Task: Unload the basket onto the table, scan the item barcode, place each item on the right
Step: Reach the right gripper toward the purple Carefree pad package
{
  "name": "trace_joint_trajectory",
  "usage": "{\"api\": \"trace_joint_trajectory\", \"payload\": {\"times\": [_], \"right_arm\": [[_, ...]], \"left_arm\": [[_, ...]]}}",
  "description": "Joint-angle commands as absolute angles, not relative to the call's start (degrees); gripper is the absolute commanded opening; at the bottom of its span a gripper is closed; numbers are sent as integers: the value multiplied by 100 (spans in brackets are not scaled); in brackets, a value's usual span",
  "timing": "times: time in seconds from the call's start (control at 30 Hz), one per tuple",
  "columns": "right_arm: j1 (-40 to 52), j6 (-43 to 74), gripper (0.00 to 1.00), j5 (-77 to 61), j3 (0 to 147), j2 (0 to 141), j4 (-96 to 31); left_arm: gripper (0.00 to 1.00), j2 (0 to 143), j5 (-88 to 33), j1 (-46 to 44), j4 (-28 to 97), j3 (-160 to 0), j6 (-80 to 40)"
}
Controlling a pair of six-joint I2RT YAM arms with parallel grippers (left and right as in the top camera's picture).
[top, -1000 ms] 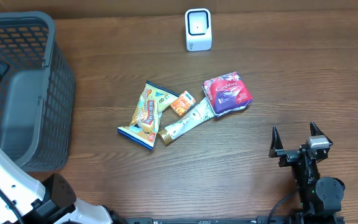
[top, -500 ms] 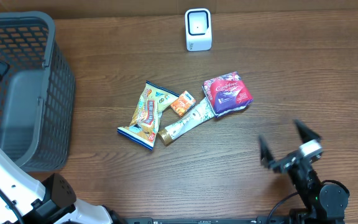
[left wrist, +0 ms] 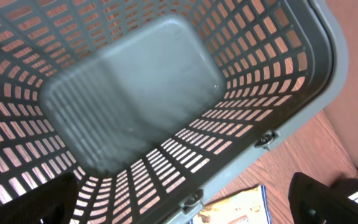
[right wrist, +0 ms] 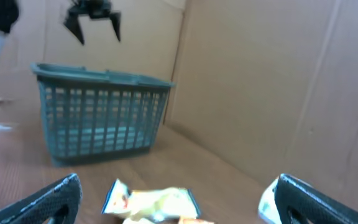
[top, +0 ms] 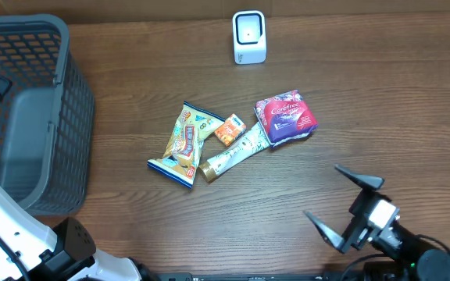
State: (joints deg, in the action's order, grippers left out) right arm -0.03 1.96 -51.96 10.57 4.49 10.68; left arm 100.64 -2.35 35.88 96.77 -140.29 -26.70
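Note:
Several items lie mid-table: a yellow snack bag, a small orange packet, a cream tube-shaped packet and a purple Carefree pack. The white scanner stands at the far edge. My right gripper hovers open and empty near the front right, pointing left toward the items. In its wrist view the yellow bag lies blurred between the open fingers. My left gripper hangs open and empty above the grey basket. The right wrist view shows the left gripper high over the basket.
The grey mesh basket fills the table's left side and holds nothing. Cardboard walls close off the back. Bare wood lies between the items and my right gripper.
My right gripper has swung from pointing away toward the far edge to pointing left at the items, and has risen while shifting toward the front edge. The left arm and the items have not moved.

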Motion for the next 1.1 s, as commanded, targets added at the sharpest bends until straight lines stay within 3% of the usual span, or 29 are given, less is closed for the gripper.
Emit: {"api": "trace_joint_trajectory", "payload": {"times": [0.0,0.2,0.3,0.4,0.53,0.63,0.77,0.9,1.07], "right_arm": [[-270,139,100,-5286,2231,1358,294],[-351,-915,100,-5153,4434,3697,-2309],[-351,-941,100,-5221,5284,4672,-2954],[-351,-268,100,-5826,5804,5522,-2958],[-305,878,100,-7070,5892,6412,-1916],[-47,1120,100,-6997,5892,6862,-1317],[701,1116,100,-4720,5907,6980,-1671],[2003,932,100,-757,6337,7210,-3061],[2657,1100,100,659,7363,8143,-4466]], "left_arm": [[100,10103,-239,3597,9679,-14062,-2727],[99,10103,-237,3599,9682,-14062,-2727],[100,10103,-237,3597,9679,-14062,-2727],[100,10103,-237,3599,9679,-14062,-2727],[100,10103,-237,3599,9679,-14062,-2724],[100,10103,-237,3597,9679,-14062,-2727],[100,10103,-239,3597,9682,-14062,-2727],[100,10103,-239,3597,9682,-14062,-2727],[100,10112,-237,3601,9679,-14062,-2727]]}}
